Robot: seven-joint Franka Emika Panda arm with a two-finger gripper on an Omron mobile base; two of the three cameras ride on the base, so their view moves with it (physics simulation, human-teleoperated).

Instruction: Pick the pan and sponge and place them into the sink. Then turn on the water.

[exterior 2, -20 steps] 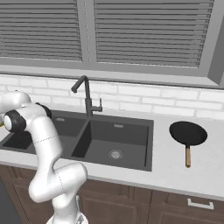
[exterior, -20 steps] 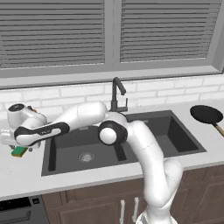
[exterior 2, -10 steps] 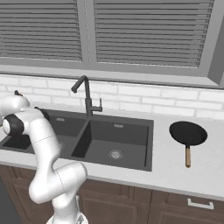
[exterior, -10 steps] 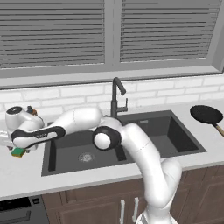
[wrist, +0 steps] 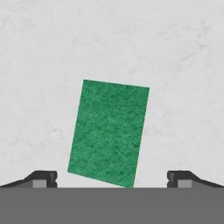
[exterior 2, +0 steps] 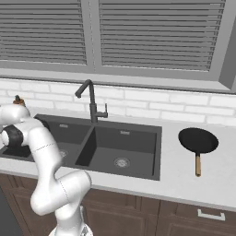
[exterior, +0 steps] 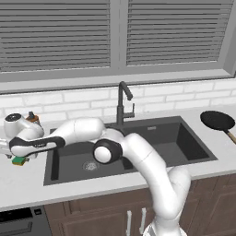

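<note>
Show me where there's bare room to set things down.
Both sink basins are bare, as is the counter between sink and pan. The far left is crowded: claw, sponge and soap bottle.

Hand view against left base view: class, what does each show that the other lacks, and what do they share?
Hand view alone: the sponge's whole green top, a slightly rotated rectangle lying flat on the pale counter, with the two dark fingertips standing wide apart on either side of it, touching nothing; the jaws are open.

Left base view alone: the sink, the faucet, the pan on the counter to the right, and the arm stretched out to the left.

Both: the sponge, resting on the counter left of the sink, under the hand.
</note>
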